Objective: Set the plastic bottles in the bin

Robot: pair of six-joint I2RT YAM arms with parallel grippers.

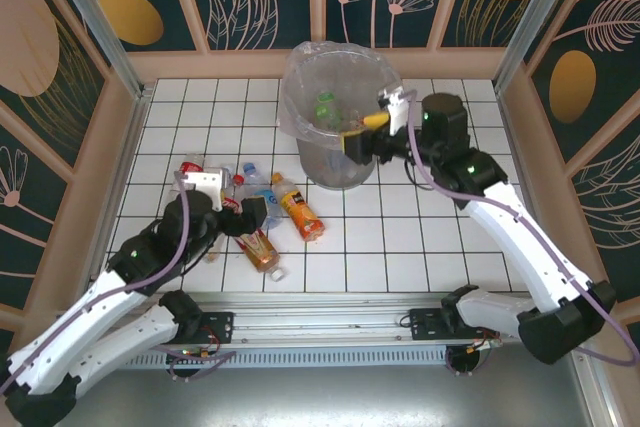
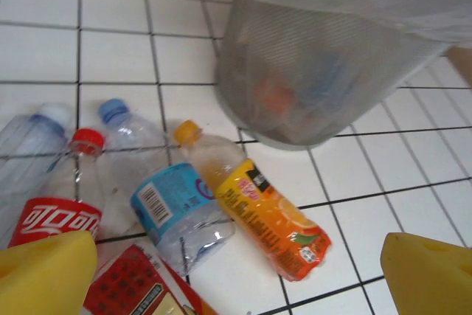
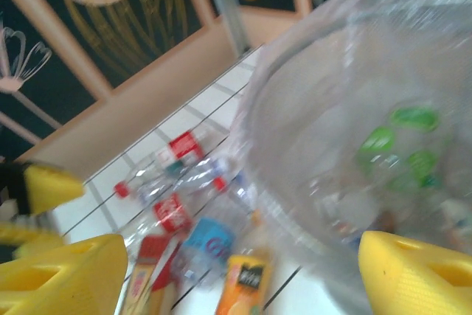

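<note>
While left fingers [image 2: 46, 274] gape empty over bottles [image 2: 273, 223], right fingers [image 3: 417, 274] apart, empty, above bin [image 3: 284, 134].

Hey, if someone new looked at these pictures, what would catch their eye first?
The grey bin with its clear liner stands at the far middle of the tiled table. It has bottles inside, and the right gripper is open at its rim. In front of it to the left lies a cluster of plastic bottles, with the left gripper open above them.

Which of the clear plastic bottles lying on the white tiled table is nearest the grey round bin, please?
The orange-labelled, yellow-capped bottle; the other bottles lie farther left.
</note>
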